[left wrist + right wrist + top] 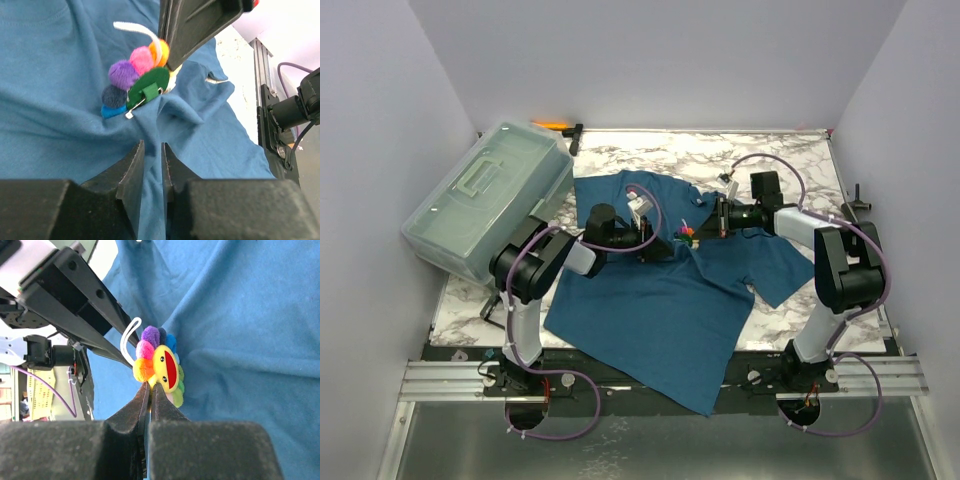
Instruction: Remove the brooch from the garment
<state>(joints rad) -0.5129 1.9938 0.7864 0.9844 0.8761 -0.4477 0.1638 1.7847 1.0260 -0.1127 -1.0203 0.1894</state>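
Brooch [162, 365] sits mid-chest on the shirt [650, 310], which is laid out on the marble-patterned surface [650, 155]. The two arms meet over it, one from each side. Not off yet: its pin goes through the cloth.

Right hand [150, 388]: fingers pressed together, nipping the brooch's lower rim by the orange petal. Likely reason: this tips the flower up on edge so its back faces the other arm.

Left hand [152, 150]: fingers nearly together, with a ridge of shirt running up between them just below the brooch. It looks ready for a pinch on that fold, to hold the cloth down and taut while the pin is worked. Any contact is partly hidden.

Materials:
- Brooch is plush: fuzzy round petals (purple, pink, orange, blue, green) ring a yellow smiling face with a red mouth.
- A thin white cord loop [127, 340] sits at the top.
- The back is a flat green felt disc [150, 80] carrying a small metal safety pin [131, 112].
- Shirt is a soft dark teal knit that tents into creases around the pin.
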